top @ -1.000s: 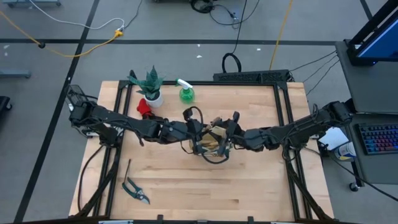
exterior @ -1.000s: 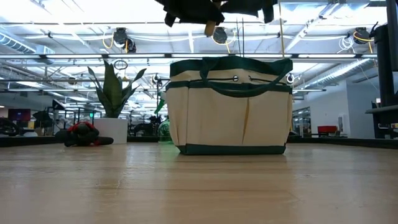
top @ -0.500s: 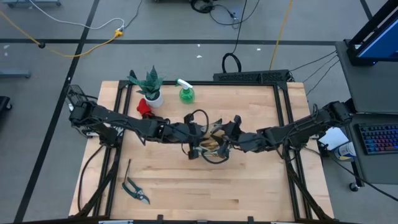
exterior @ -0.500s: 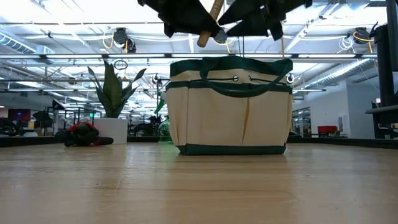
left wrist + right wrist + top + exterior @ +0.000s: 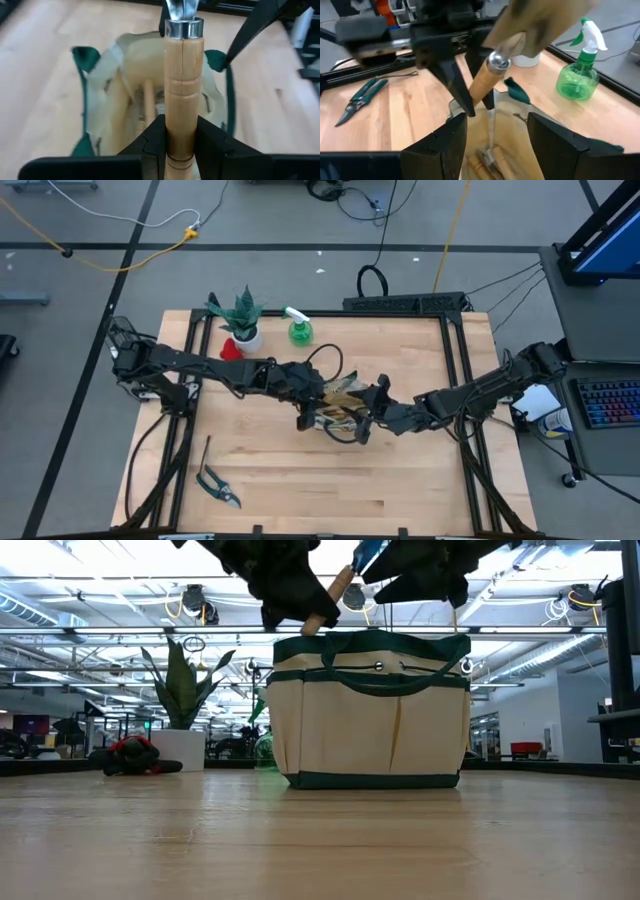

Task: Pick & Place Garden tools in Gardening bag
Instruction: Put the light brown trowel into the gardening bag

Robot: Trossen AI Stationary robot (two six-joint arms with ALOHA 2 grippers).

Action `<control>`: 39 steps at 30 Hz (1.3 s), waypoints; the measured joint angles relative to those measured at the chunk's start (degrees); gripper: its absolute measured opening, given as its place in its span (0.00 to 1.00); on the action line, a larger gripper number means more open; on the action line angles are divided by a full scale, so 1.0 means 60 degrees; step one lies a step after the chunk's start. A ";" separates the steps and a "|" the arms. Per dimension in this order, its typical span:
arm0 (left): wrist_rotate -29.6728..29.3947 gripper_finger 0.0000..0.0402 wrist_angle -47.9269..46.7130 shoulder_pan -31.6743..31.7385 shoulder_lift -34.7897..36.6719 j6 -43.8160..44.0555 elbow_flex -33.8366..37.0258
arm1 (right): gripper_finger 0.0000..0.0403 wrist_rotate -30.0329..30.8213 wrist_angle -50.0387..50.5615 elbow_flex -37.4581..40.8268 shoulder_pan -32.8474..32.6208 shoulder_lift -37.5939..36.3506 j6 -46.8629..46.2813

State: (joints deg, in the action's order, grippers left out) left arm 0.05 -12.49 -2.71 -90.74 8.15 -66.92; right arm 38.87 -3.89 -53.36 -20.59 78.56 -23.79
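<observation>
Above the gardening bag, the left hand pinches a trowel by its wooden handle; the right hand, spread, hovers just beside. Released tilted, the trowel may catch the rim or strike that hand, probably.

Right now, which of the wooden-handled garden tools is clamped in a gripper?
The wooden-handled trowel with the metal collar, clamped by the left gripper above the beige canvas bag; other wooden handles lie inside.

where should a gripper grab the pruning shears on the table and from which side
Grip the pruning shears across the paired handles near the pivot, coming straight down from above. They lie flat on the table with bare wood around them, their thin strap trailing from the handle ends, so a top-down pinch looks easiest.
</observation>
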 joint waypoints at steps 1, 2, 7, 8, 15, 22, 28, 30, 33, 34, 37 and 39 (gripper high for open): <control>0.0309 0.18 -0.0015 0.0058 0.0000 0.0029 0.0000 | 0.49 0.0004 0.0054 0.0000 -0.0060 0.0000 -0.0076; 0.0615 0.19 -0.0015 0.0104 0.0000 0.0075 0.0003 | 0.49 -0.0001 0.0122 0.0000 -0.0112 0.0000 -0.0173; 0.1791 0.18 -0.0027 0.0315 0.0000 0.0177 0.0000 | 0.49 -0.0025 0.0577 0.0000 -0.0333 0.0000 -0.0457; 0.1814 0.18 -0.0043 0.0365 0.0000 0.0177 0.0000 | 0.49 -0.0025 0.0585 0.0000 -0.0357 0.0000 -0.0460; 0.1778 0.18 0.0185 0.0759 0.0000 -0.0487 0.0000 | 0.49 -0.0022 0.0517 0.0000 -0.0403 0.0000 -0.0463; 0.2211 0.19 0.0360 0.1026 -0.0255 -0.0845 0.0014 | 0.49 -0.0024 0.0343 0.0000 -0.0378 0.0000 -0.0454; 0.2493 0.19 -0.0187 0.1128 -0.0518 -0.1067 0.0011 | 0.49 -0.0025 0.0368 0.0000 -0.0381 -0.0004 -0.0465; 0.2472 0.19 -0.0378 0.1128 -0.0609 -0.1211 -0.0011 | 0.49 -0.0025 0.0408 0.0004 -0.0381 -0.0004 -0.0496; 0.2456 0.19 -0.0658 0.1124 -0.0691 -0.1233 0.0001 | 0.49 -0.0025 0.0403 0.0004 -0.0381 -0.0004 -0.0496; 0.2460 0.19 -0.0637 0.1124 -0.0772 -0.1248 -0.0015 | 0.49 -0.0025 0.0411 0.0004 -0.0381 -0.0004 -0.0495; 0.2448 0.19 -0.1095 0.1128 -0.0875 -0.1251 0.0004 | 0.49 -0.0025 0.0414 0.0004 -0.0381 -0.0004 -0.0492; 0.2456 0.19 -0.1055 0.1128 -0.0994 -0.1251 -0.0019 | 0.49 -0.0025 0.0421 0.0004 -0.0381 -0.0004 -0.0431</control>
State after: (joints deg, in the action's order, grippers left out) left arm 14.79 -18.82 4.05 -96.70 0.64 -67.03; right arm 38.72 -1.37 -53.34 -22.87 78.54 -26.38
